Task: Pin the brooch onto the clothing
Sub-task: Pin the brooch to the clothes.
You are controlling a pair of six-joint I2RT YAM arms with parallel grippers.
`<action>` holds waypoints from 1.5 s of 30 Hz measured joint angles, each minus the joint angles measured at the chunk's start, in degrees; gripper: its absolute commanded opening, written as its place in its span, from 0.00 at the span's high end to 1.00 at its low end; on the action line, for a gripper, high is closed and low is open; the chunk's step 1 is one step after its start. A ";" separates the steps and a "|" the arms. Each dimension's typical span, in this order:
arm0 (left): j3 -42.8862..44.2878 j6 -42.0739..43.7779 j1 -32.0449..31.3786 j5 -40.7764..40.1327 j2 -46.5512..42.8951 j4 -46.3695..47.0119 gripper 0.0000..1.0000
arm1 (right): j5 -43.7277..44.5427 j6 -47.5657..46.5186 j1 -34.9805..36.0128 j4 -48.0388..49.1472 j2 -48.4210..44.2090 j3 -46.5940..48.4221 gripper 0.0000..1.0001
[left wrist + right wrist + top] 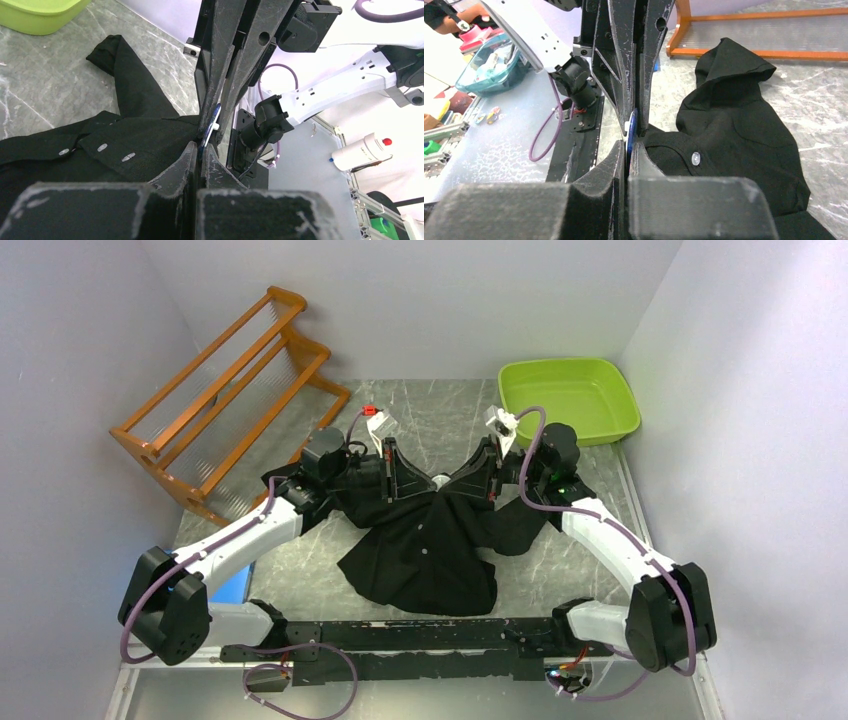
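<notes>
While left pincer [199,150] and right pincer [628,150] clamp brooch [631,127], shirt [420,550] bunched beneath, rack [225,390] beyond.

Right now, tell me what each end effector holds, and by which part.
Left end effector and right end effector pinch the blue brooch by opposite edges.

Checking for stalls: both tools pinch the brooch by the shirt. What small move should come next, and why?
The left tool and right tool are shut tip to tip on the brooch, at the edge of the shirt near its buttons. So probably ease both down together, pressing the brooch into the fabric.
</notes>
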 measured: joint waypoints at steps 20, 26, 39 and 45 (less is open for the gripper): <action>1.42 2.54 0.52 -4.20 0.04 -5.42 0.97 | 6.25 -8.04 1.60 -24.30 4.22 10.78 1.00; 1.66 2.99 0.55 -5.46 0.26 -7.37 0.97 | 10.45 -11.32 2.99 -30.38 4.39 12.66 1.00; 2.36 4.70 0.46 -9.05 0.55 -9.99 0.97 | 19.39 -10.51 4.72 -37.62 5.68 16.22 1.00; 1.97 4.57 0.09 -10.12 0.42 -9.86 0.97 | 20.15 -6.47 4.66 -32.17 4.04 12.48 1.00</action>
